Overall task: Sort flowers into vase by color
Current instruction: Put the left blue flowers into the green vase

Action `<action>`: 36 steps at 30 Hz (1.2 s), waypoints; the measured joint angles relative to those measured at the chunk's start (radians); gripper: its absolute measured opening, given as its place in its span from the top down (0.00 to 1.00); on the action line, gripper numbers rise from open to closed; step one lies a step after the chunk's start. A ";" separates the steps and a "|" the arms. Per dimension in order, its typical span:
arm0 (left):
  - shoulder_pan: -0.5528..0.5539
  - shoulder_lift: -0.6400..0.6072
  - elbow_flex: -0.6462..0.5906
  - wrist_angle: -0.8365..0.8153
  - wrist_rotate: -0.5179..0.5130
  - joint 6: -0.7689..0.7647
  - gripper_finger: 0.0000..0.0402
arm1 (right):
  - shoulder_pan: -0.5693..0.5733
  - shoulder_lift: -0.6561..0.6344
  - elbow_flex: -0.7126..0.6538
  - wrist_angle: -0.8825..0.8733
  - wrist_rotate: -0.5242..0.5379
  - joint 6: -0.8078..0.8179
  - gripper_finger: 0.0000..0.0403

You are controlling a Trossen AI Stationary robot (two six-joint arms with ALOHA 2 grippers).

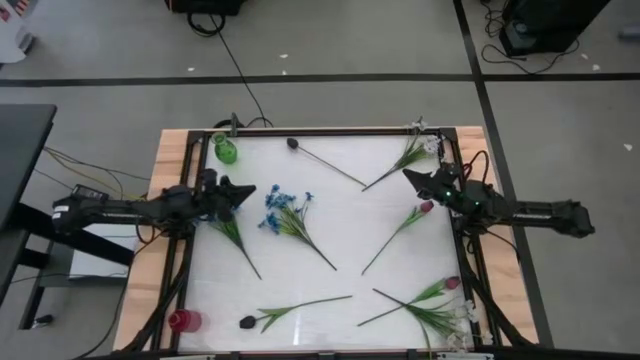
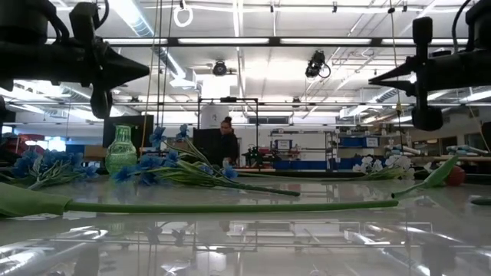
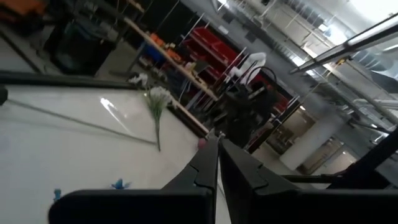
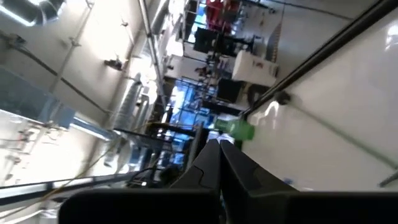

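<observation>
Several flowers lie flat on the white table point(image 1: 330, 235). A blue bunch point(image 1: 285, 210) lies left of centre, and another blue one point(image 1: 232, 228) lies below my left gripper. There is a dark-headed flower point(image 1: 293, 143) at the far edge and another point(image 1: 247, 322) at the near edge. A white flower point(image 1: 420, 140) is at the far right, a pink one point(image 1: 427, 207) at the right, and pink and white ones point(image 1: 450, 295) at the near right. A green vase point(image 1: 226, 150) stands far left and a red vase point(image 1: 184, 321) near left. My left gripper point(image 1: 247, 190) and right gripper point(image 1: 408, 175) hang shut above the table, holding nothing.
A dark frame point(image 1: 470, 270) runs around the table on its wooden base. In the low view a long green stem point(image 2: 230, 206) lies across the foreground. Bare table surface lies between the flowers at the centre. A person point(image 2: 228, 142) stands in the room far behind.
</observation>
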 joint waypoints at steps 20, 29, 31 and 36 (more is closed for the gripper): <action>0.000 0.030 0.001 -0.027 0.086 -0.073 0.94 | -0.002 0.446 0.206 0.076 -0.110 -0.135 0.94; 0.000 0.033 0.195 -0.431 0.076 0.022 0.94 | -0.049 0.492 0.206 0.083 -0.125 -0.139 0.94; 0.000 0.045 0.245 -0.552 0.048 0.026 0.94 | -0.063 0.493 0.206 0.061 -0.142 -0.136 0.94; 0.001 0.090 0.331 -0.748 0.027 -0.010 0.94 | -0.082 0.499 0.206 -0.010 -0.152 -0.131 0.94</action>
